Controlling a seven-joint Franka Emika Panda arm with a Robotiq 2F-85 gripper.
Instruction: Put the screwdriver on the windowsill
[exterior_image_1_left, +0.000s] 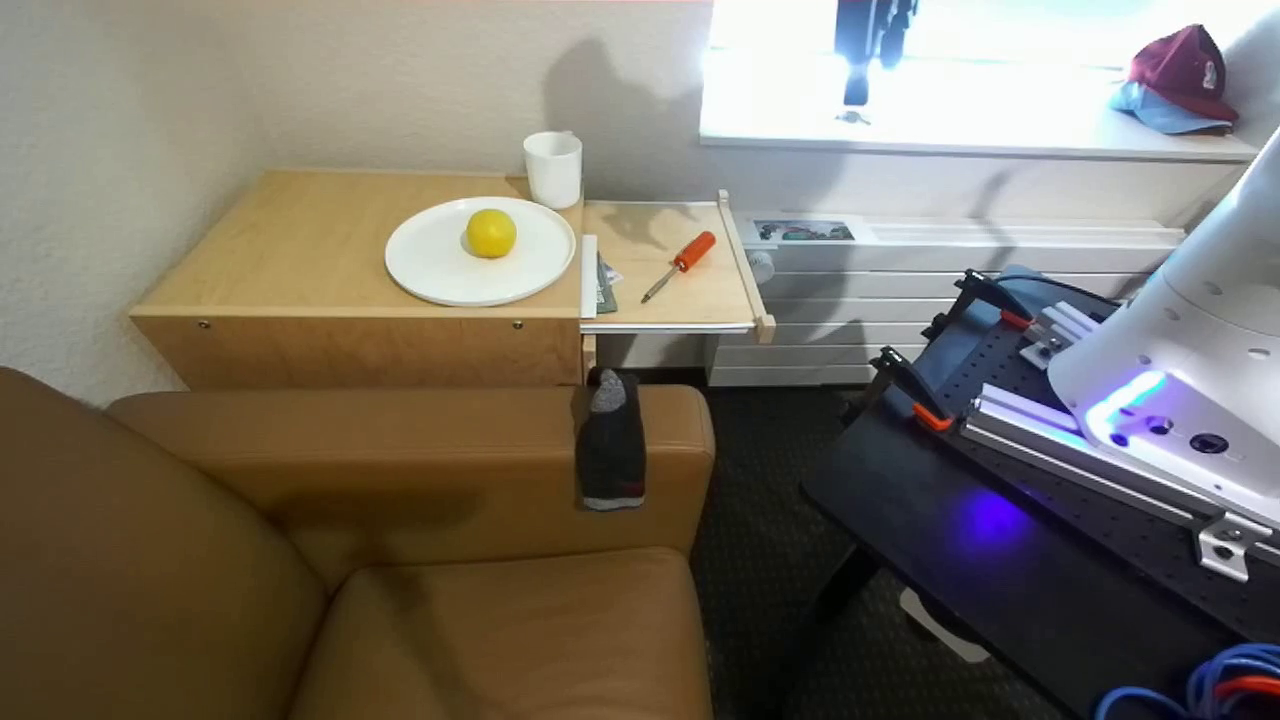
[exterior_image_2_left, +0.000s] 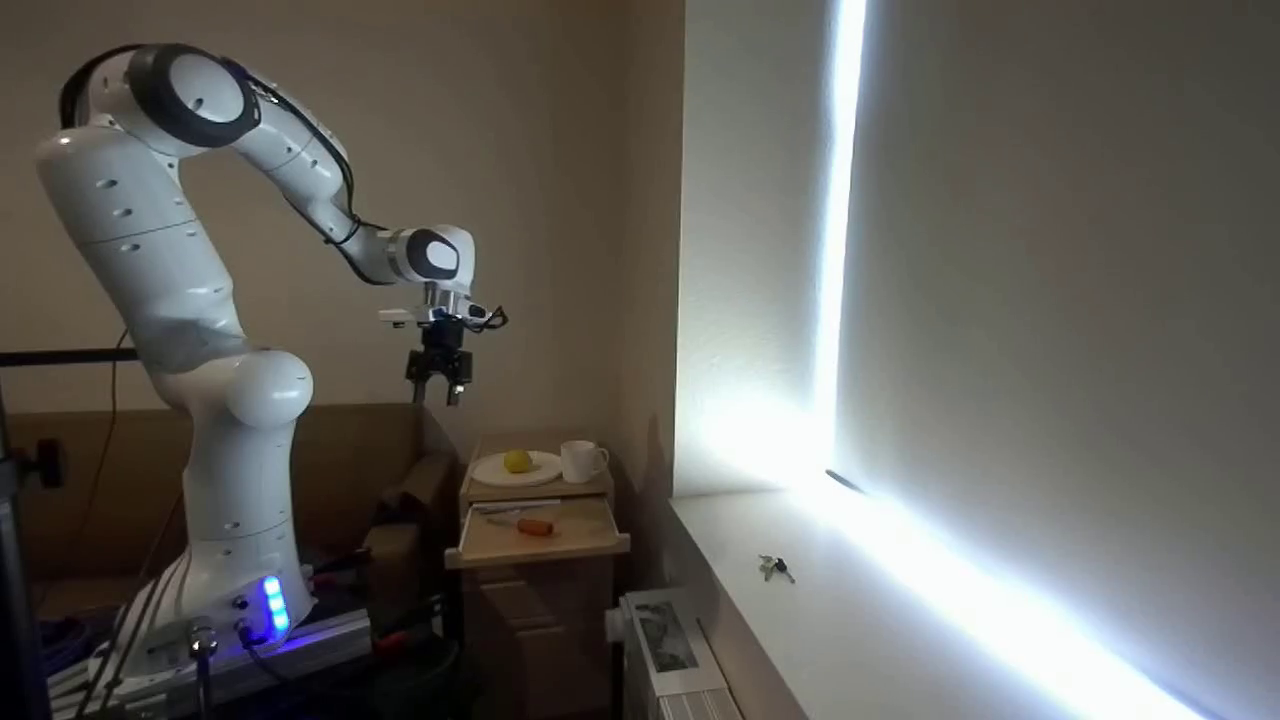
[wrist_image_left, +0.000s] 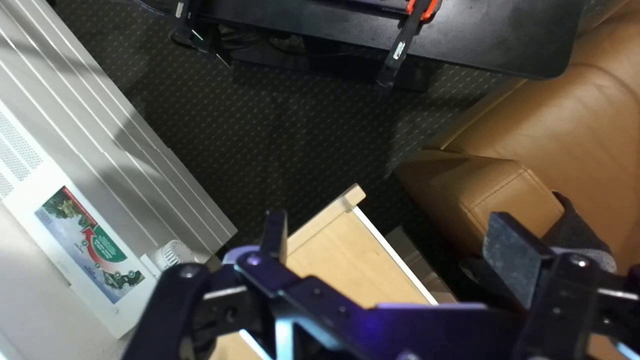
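Observation:
The screwdriver (exterior_image_1_left: 692, 254), with a red-orange handle and thin metal shaft, lies in the pulled-out shallow drawer (exterior_image_1_left: 735, 262). Its handle also shows in an exterior view (exterior_image_2_left: 535, 526). It does not show in the wrist view. The white windowsill (exterior_image_1_left: 980, 130) runs under the bright window and also shows in an exterior view (exterior_image_2_left: 770, 630). My gripper (exterior_image_2_left: 437, 392) hangs pointing down, well above the drawer. In the wrist view its fingers (wrist_image_left: 395, 245) are wide apart with nothing between them. A dark shape at the top edge (exterior_image_1_left: 856, 50) looks like part of my gripper.
Keys (exterior_image_2_left: 776, 568) and a cap (exterior_image_1_left: 1182, 82) lie on the windowsill. A plate (exterior_image_1_left: 420, 262) with a yellow fruit (exterior_image_1_left: 491, 233) and a white cup (exterior_image_1_left: 554, 170) stand on the cabinet. A radiator (exterior_image_1_left: 960, 262) is below the windowsill. A dark sock (exterior_image_1_left: 612, 445) lies over the sofa arm.

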